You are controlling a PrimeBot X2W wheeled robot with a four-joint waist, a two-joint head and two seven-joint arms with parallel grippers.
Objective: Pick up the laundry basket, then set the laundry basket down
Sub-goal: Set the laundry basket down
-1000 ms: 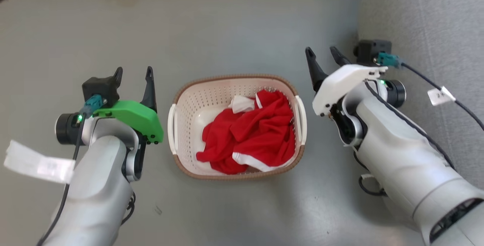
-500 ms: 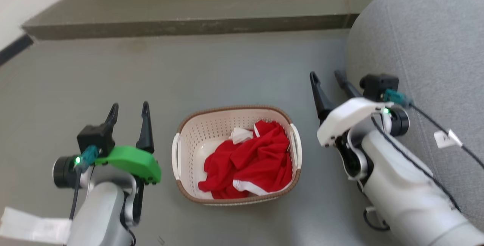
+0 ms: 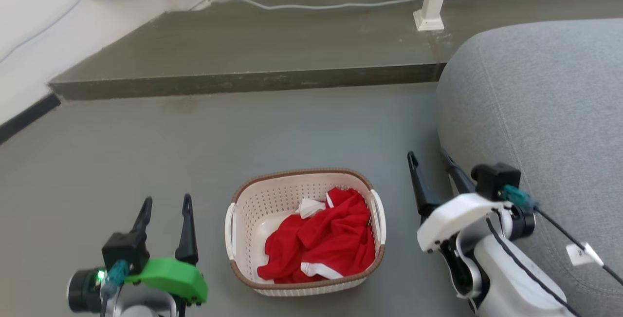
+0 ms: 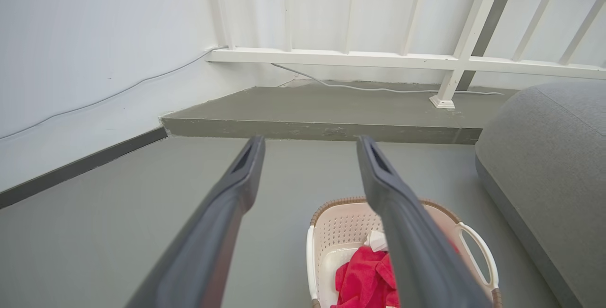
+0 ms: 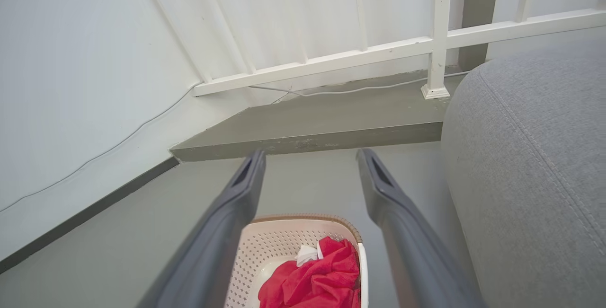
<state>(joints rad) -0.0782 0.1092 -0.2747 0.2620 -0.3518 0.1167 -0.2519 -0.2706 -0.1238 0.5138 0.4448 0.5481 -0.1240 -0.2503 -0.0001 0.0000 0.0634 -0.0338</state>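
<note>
Mind the grey upholstered seat (image 3: 535, 112) first. Your right arm runs close along its flank, so an outward swing could scrape the fabric or snag the wrist cable (image 3: 559, 229). The raised grey step (image 3: 243, 81) bounds the far side, well apart from the work, and the bare floor (image 3: 121, 151) to the left and ahead gives you free room. The laundry basket (image 3: 272, 200) sits on that floor between your grippers, untouched. The left gripper (image 3: 166, 201) and right gripper (image 3: 428, 155) both stand spread wide, holding nothing. Lift one white handle (image 3: 379, 217) ahead of the other and the basket may tip, spilling the red garment (image 3: 321, 244).
</note>
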